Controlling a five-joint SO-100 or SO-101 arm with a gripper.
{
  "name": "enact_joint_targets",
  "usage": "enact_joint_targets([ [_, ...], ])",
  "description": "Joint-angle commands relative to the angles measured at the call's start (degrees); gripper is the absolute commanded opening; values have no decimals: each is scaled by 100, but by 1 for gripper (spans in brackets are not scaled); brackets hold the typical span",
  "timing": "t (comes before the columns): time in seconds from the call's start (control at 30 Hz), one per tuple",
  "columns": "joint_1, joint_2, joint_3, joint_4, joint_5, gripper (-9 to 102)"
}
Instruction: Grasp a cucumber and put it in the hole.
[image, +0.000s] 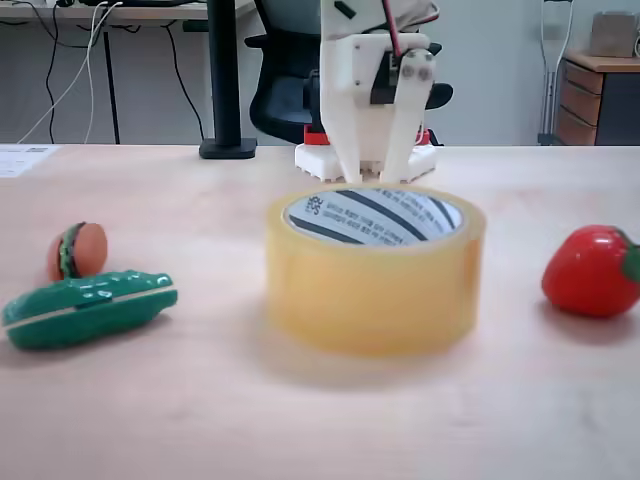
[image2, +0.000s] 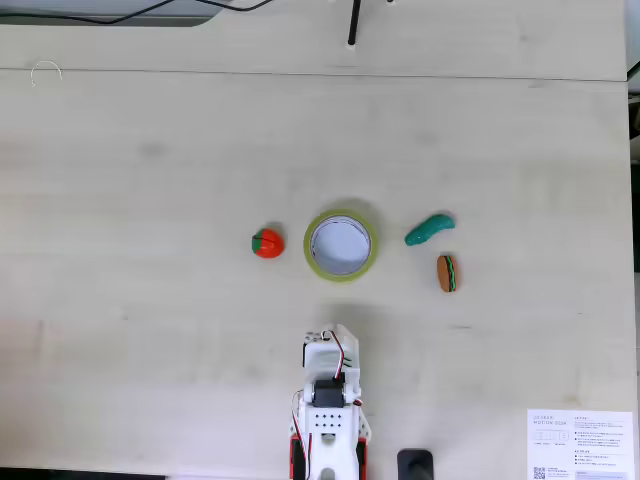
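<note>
One cucumber is lying on its side on the wooden table, its pale seam facing the low fixed view and nothing touching it. In that view it is sitting left of the tape roll, with the little burger toy just behind it. From the fixed view looking down, the cucumber is lying to the right of the roll, slightly tilted, with the burger close below it; the strawberry is resting on the roll's other side. The hole is sitting open and unobstructed, its white striped core showing.

I am judging that the task is still at its start: the cucumber is not yet picked up.

My gripper is hanging behind the roll, near my base, with its two white fingers pointing down, closed together, and holding nothing. From above, my gripper is sitting well short of the roll and well apart from the cucumber.

For the next move I am thinking of swinging toward the cucumber's side of the roll, spreading the fingers apart, turning them across the cucumber's narrow width, and coming down over its middle while steering clear of the burger beside it.
</note>
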Motion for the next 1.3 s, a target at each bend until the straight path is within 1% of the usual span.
enact_joint_targets([
  [0.0,35,-9,-26,114,-9,2],
  [0.7,35,-9,-26,79,0,1],
  [0.9,35,-9,-26,-439,9,0],
  [1.1,62,-9,-88,-1538,44,0],
  [1.27,343,-9,-272,-1758,62,0],
])
